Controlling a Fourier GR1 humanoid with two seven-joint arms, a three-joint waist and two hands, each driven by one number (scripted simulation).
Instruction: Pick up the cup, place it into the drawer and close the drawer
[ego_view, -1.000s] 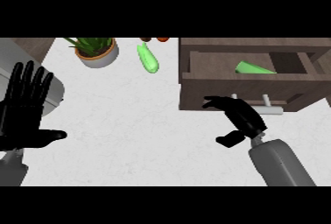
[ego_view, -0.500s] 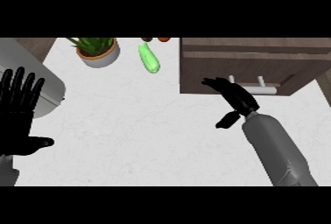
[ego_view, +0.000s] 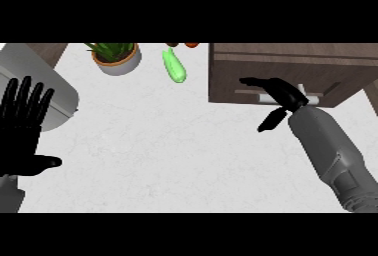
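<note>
Head view: right hand, fingers curled on nothing, touches the shut drawer, its front running left-right.

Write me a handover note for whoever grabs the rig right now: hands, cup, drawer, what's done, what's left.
Right hand: against the drawer front by its handle, fingers curled, holding nothing.
Left hand: open, resting at the view's left edge.
Cup: not visible; nothing of the drawer's inside shows.
Done: drawer looks pushed in.
Left: confirm it is fully shut, then withdraw the right hand.
Also on the counter: potted plant, green vegetable.
</note>
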